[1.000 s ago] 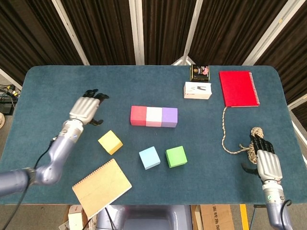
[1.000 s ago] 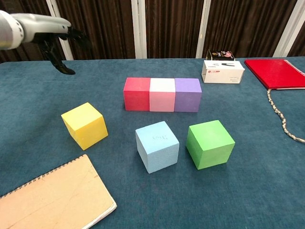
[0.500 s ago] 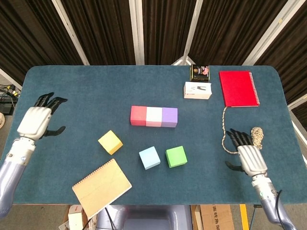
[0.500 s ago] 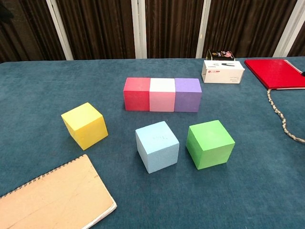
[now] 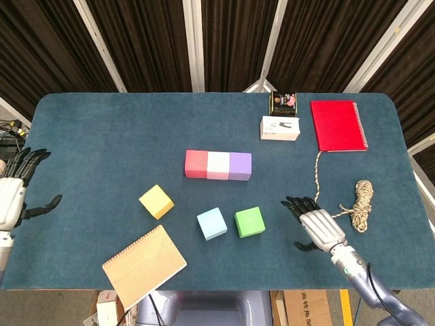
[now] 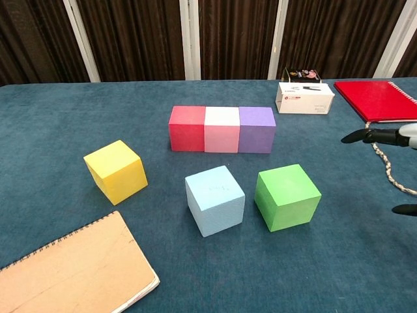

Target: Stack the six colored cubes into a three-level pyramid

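Cubes: red foam cube (image 5: 196, 164), pink (image 5: 218, 165) & purple (image 5: 240, 166) touch in a base row mid-table; level two not begun. Right hand (image 5: 318, 225), fingers spread, empty, near green foam cube (image 5: 249, 221); next: grasp, lift onto row. Left hand (image 5: 11, 197) empty at table edge.

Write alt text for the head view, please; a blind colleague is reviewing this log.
Three cubes, red, white-pink and purple, sit touching in a row mid-table, with yellow, blue and green cubes loose in front. The right robot hand hovers open beside the green cube; the left robot hand is open at the table's left edge.
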Available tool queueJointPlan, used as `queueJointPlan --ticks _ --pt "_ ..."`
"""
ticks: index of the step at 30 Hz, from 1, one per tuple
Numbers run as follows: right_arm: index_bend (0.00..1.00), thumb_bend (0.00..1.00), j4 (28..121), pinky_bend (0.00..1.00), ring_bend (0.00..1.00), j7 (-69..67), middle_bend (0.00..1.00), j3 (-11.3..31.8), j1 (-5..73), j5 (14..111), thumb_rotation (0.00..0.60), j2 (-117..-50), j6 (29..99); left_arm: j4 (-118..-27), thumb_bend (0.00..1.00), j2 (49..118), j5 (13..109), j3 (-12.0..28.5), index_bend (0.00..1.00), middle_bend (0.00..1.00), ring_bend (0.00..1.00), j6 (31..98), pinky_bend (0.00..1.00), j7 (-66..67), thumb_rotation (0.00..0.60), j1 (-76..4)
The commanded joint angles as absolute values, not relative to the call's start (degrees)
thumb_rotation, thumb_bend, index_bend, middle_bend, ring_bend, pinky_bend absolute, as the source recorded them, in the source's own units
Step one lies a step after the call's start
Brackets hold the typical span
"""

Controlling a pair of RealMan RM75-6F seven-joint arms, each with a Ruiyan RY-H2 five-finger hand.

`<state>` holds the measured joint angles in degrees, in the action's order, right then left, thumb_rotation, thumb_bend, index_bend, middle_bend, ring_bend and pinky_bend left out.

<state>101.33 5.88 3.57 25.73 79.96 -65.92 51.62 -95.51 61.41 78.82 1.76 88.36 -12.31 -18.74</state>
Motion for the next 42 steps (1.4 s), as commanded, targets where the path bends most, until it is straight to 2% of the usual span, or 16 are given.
queueJointPlan --ticks 1,9,18,25,42 --pt "0.00 0.27 101.60 0.00 0.00 6.79 0.00 3.40 26.63 79.05 0.600 -66.40 50.71 -92.96 0.31 64.33 80.82 0.83 0.14 0.09 0.00 91.86 0.01 -14.71 0.600 -15.66" --pt "0.00 0.27 101.82 0.00 0.00 8.22 0.00 3.74 28.88 78.31 0.600 -67.13 49.16 -88.56 0.31 67.94 81.37 1.64 0.14 0.09 0.00 93.50 0.01 -14.67 0.600 -13.00" --pt "0.00 0.27 101.74 0.00 0.00 9.56 0.00 4.34 31.39 76.25 0.600 -68.90 47.40 -88.19 0.31 68.78 81.21 2.93 0.14 0.09 0.00 93.03 0.01 -12.91 0.600 -11.82" --pt "0.00 0.27 99.83 0.00 0.00 10.17 0.06 5.02 33.26 76.07 0.600 -71.95 47.25 -88.07 0.31 69.22 80.76 3.82 0.14 0.09 0.00 91.36 0.00 -12.67 0.600 -11.56" --pt "0.19 0.27 95.45 0.00 0.01 9.79 0.17 5.13 35.63 75.66 0.600 -76.47 47.43 -88.07 0.31 70.46 80.53 5.76 0.13 0.09 0.00 90.38 0.00 -11.02 0.600 -10.65"
